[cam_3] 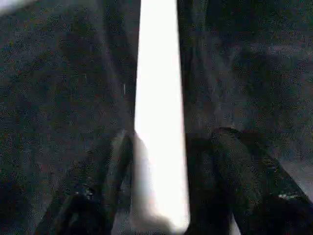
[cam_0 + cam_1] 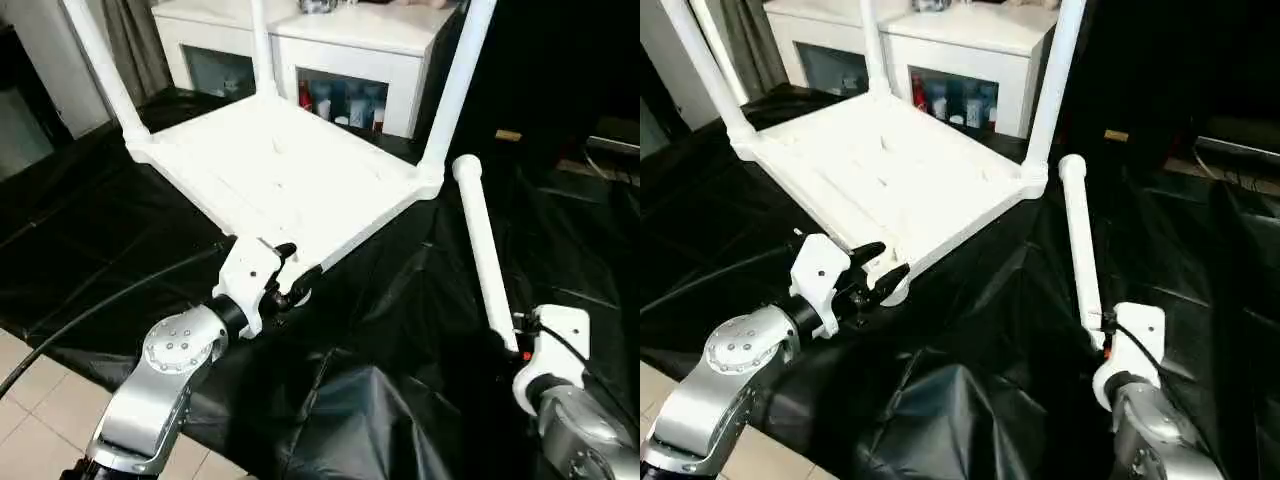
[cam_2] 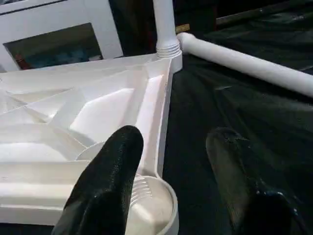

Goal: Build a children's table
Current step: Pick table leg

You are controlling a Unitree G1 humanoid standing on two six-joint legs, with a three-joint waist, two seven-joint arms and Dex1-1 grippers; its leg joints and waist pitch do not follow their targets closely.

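The all-white children's table [image 2: 275,175] lies upside down on black sheeting [image 2: 400,330], ribbed underside up, three legs standing. The fourth leg [image 2: 485,245] lies beside it, between the right gripper's [image 1: 161,196] parted fingers. The left gripper [image 3: 171,181] straddles the empty corner socket [image 3: 149,200], open.

Black wrinkled sheet [image 2: 400,330] spread over the work table, bearing an upturned white tabletop [image 2: 270,175]; just beside that tabletop's near right corner, one loose white leg [image 2: 485,245] lying flat.
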